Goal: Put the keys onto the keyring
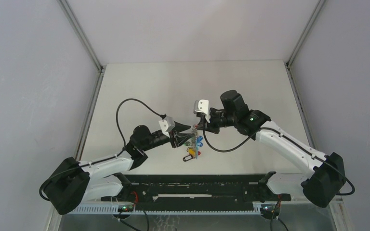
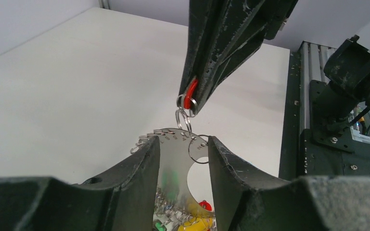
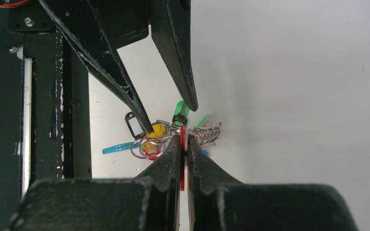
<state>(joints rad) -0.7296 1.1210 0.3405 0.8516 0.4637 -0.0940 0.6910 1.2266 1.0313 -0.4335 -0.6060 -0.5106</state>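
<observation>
**Red-tagged key held against the keyring, above the table**

Both arms meet in mid-air over the white table (image 1: 149, 86). The right gripper (image 2: 191, 99) reaches in from above with its jaws pressed fully together on the red-tagged key (image 2: 190, 95). They grip it by the red oval tag, and in the right wrist view this shows only as a thin red strip between the two fingers. A short chain of small split rings (image 2: 183, 118) hangs just below the tag. The lowest ring meets the upper rim of the keyring (image 2: 173, 163).

The left gripper (image 1: 189, 129) comes in from the opposite side. Its jaws stand partly apart and empty, with the keyring's flat grey metal plate just beyond their tips. The pads do not press on the plate.

The keyring hangs clear of the table between the two gripper tips, near the middle of the workspace. Small keys ring its edge, among them ones with a yellow tag (image 3: 158, 130), a green tag (image 3: 179, 108), a blue tag (image 3: 115, 148) and a black tag (image 3: 134, 126).

A curved row of small metal rings follows the plate's upper rim in the left wrist view. No writing or brand mark is legible.
</observation>
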